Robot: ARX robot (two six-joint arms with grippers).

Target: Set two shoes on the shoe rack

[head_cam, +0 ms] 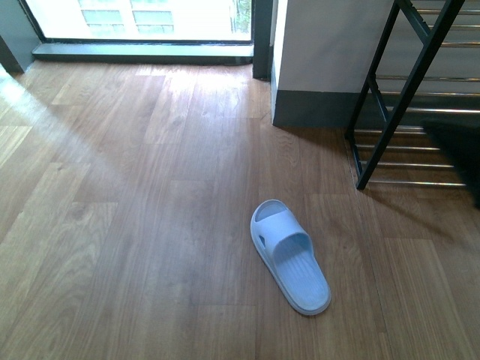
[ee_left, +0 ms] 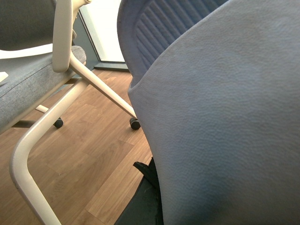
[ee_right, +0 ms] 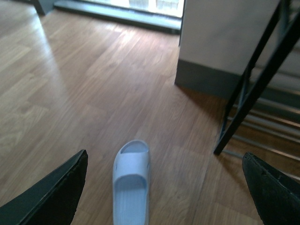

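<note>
Wood plank floor (head_cam: pixel 135 195), bright window far. Left gripper (ee_left: pixel 146 176) was mostly hidden by the blue-grey slide it held. One pale blue moulded rubber slide (head_cam: pixel 291 255) lay near, on the floor. Right gripper (ee_right: pixel 164 159) was spread wide, empty. Far right, the black-framed rack (head_cam: pixel 405 97) with thin chrome bars showed no shoes, so placing looked unstarted.

Daylight pouring in through window (head_cam: pixel 142 19) ahead of me, blowing out panes, laying pale glare streak across wood floor (head_cam: pixel 90 150). Rack (head_cam: pixel 401 90) casting soft shadow on boards. My right gripper (ee_right: pixel 164 154) showing only as dark, unfocused wedges. Left wrist view filling with close, soft-focus blue-grey slide.
</note>
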